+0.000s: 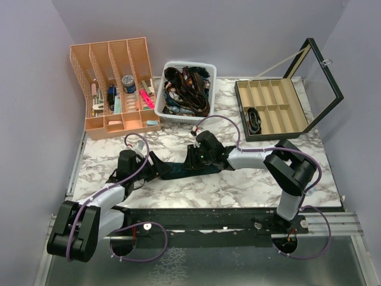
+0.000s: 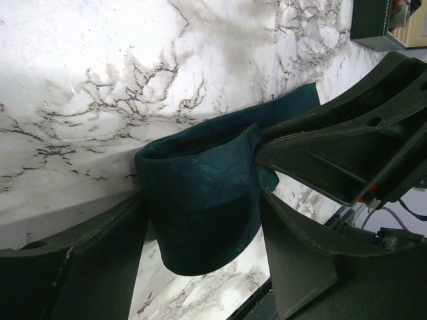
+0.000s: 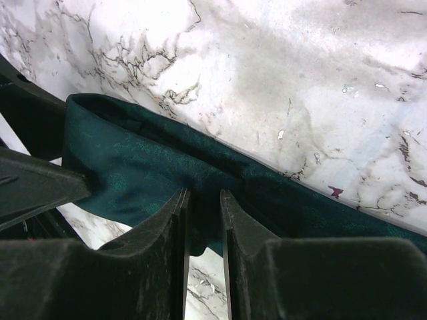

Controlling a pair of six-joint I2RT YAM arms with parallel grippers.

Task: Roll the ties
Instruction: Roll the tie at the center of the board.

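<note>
A dark teal tie (image 1: 178,170) lies on the marble table between my two grippers. My left gripper (image 1: 152,165) is part open around the tie's folded, looped end; in the left wrist view that loop (image 2: 200,187) fills the gap between the wide-set fingers (image 2: 80,267) of the gripper (image 2: 200,223) and touches both. My right gripper (image 1: 193,158) is nearly closed, pinching the tie's near edge; in the right wrist view the tie (image 3: 133,160) runs across and the fabric sits between the gripper's (image 3: 203,200) tips. The right gripper's fingers (image 2: 333,153) show just right of the loop.
A white basket (image 1: 178,64) of tangled ties stands at the back centre. An orange desk organizer (image 1: 113,83) is back left. An open compartment box (image 1: 271,107) with a raised lid, one dark roll (image 1: 253,118) inside, is back right; its corner shows in the left wrist view (image 2: 373,27).
</note>
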